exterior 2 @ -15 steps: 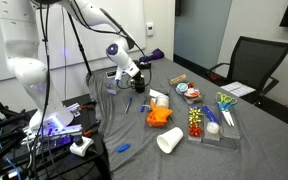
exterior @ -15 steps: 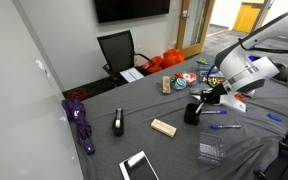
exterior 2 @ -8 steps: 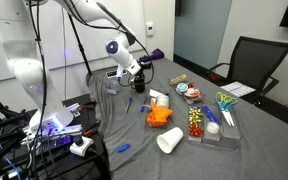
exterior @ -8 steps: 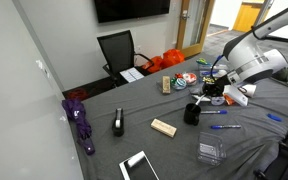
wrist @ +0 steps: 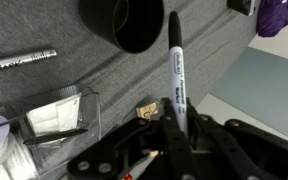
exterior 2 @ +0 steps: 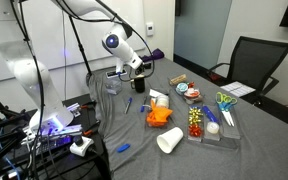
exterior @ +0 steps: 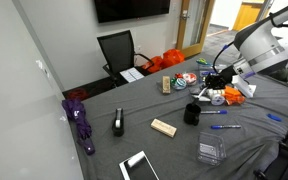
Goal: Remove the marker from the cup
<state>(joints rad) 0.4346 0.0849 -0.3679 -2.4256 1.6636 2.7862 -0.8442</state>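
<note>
A grey-clothed table (exterior: 134, 105) bears a black cup (exterior: 191, 113), wooden block (exterior: 163, 127), purple umbrella (exterior: 80, 122) and blue pens (exterior: 224, 126)

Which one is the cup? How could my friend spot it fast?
Find the grey table and the robot's hand gripping the marker. The cup stands on the table close by that hand. It is short, wide and black all over, unlike the tall thin black object with a white label.

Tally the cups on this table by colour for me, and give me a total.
Black cup: 1
White cup: 1
Total: 2
</note>
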